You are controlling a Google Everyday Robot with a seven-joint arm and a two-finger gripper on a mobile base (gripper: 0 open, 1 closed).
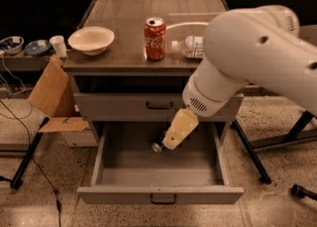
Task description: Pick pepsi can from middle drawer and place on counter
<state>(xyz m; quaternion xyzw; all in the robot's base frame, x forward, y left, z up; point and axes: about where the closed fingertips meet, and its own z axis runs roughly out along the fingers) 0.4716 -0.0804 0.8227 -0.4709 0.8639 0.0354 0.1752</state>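
The pepsi can lies on its side at the back of the open middle drawer; only its dark body and one silver end show. My gripper, cream-coloured, hangs from the big white arm into the drawer opening. It is just right of the can and covers part of it; I cannot tell whether it touches the can. The counter is the cabinet's grey-brown top.
On the counter stand a red Coca-Cola can, a white bowl and a lying plastic bottle, half hidden by the arm. A shut drawer front is above the open drawer. A cardboard box stands left, with stand legs right.
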